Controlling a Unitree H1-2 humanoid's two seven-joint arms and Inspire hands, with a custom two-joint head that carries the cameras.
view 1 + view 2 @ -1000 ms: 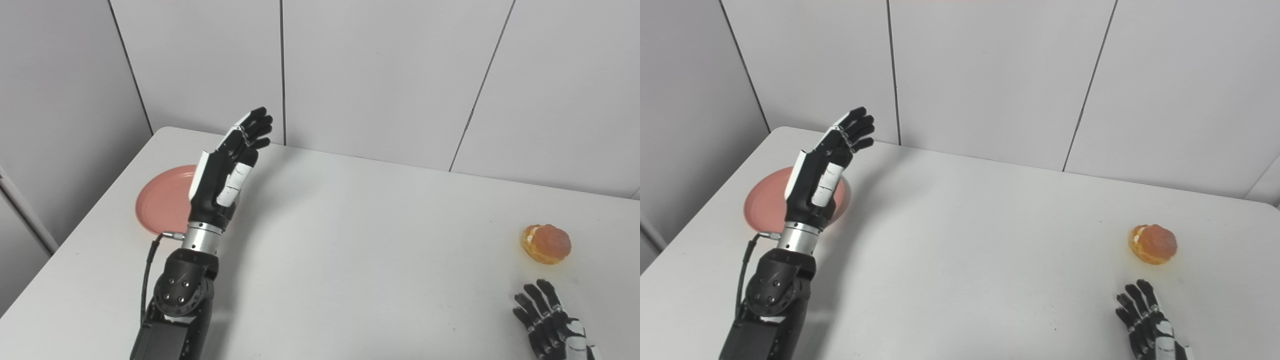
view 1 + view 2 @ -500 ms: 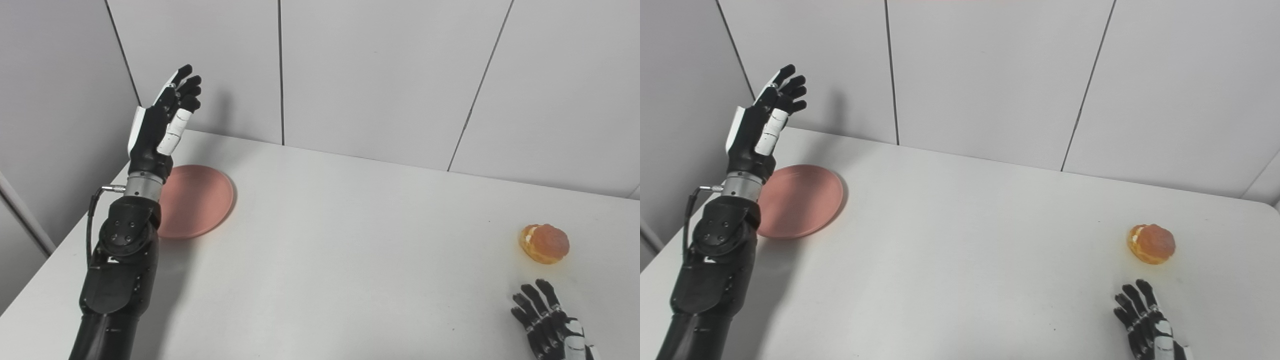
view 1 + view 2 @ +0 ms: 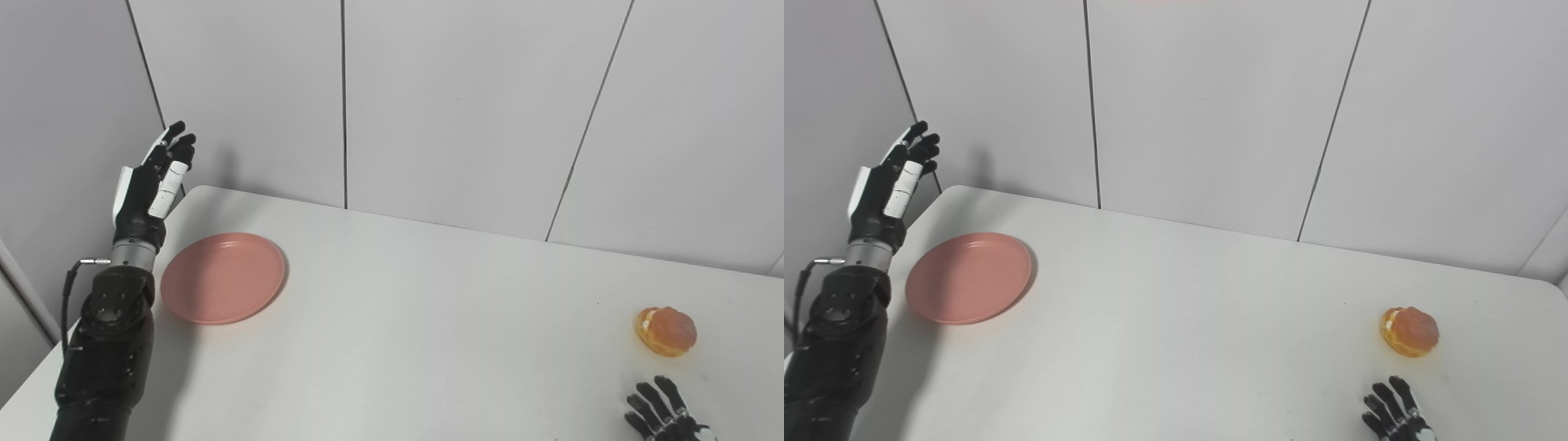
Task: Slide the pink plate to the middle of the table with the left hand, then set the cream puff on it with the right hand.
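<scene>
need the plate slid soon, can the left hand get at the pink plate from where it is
Probably yes. The left hand is raised, open, just beyond the pink plate's left edge, and nothing lies between them; it would only need to drop and push.

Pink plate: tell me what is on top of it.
Nothing lies on the pink plate; its whole top face shows bare. The cream puff sits far off on the table. What the plate covers cannot be seen.
</scene>
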